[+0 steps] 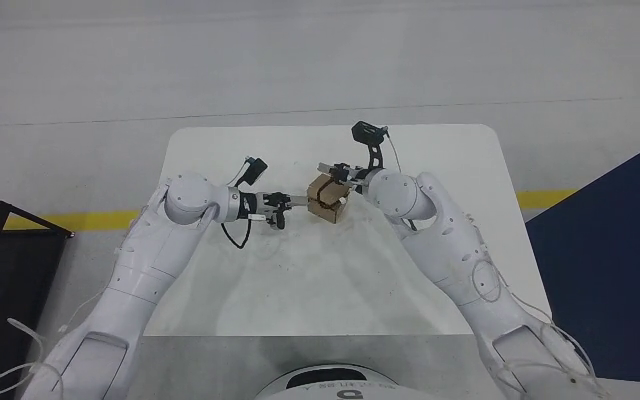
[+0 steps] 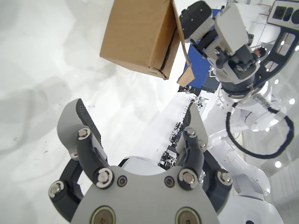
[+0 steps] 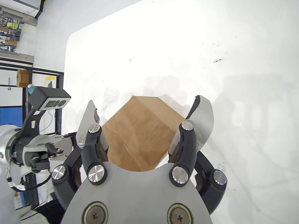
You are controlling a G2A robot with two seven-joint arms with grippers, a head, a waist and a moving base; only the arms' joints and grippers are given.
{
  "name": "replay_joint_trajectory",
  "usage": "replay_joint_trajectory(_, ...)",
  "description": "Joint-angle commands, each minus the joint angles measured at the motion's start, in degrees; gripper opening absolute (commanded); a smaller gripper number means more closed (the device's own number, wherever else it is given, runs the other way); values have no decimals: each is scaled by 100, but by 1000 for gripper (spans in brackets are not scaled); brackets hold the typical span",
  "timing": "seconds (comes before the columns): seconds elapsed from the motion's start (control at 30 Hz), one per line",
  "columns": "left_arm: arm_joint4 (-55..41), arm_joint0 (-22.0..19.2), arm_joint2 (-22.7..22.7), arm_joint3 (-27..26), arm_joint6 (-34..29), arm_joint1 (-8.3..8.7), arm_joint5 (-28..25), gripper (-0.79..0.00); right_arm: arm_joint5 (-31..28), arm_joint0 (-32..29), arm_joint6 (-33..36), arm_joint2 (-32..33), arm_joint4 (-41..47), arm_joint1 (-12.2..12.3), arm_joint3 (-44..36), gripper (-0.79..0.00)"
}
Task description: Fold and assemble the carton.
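Note:
A small brown carton sits tilted at the middle of the white table, with one flap hanging open on the side towards my right gripper. My right gripper straddles the carton, its fingers still wide open, so it is not shut on it. My left gripper stands open and empty a short way from the carton's closed side, at about the same height. The carton's inside is hidden.
The table's far edge and rounded corner lie beyond the carton. A black frame stands off the table's left side and a blue panel off its right. Bare tabletop lies in front of the arms.

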Motion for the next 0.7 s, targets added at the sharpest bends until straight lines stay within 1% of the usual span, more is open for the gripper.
replay_joint_trajectory(0.0,15,44,-17,-74,52,14,65,0,8,27,150,17,69,1,51,-314)
replay_joint_trajectory(0.03,7,54,-17,-87,52,16,86,0,10,28,163,19,65,2,56,-354)
replay_joint_trajectory(0.13,17,65,5,-113,58,22,180,0,1,-24,246,66,157,11,14,-400)
replay_joint_trajectory(0.4,171,9,22,-60,130,49,355,0,-21,-270,406,220,248,66,-257,-400)
replay_joint_trajectory(0.67,383,-83,140,9,227,49,547,0,-39,-370,466,229,334,79,-346,-400)
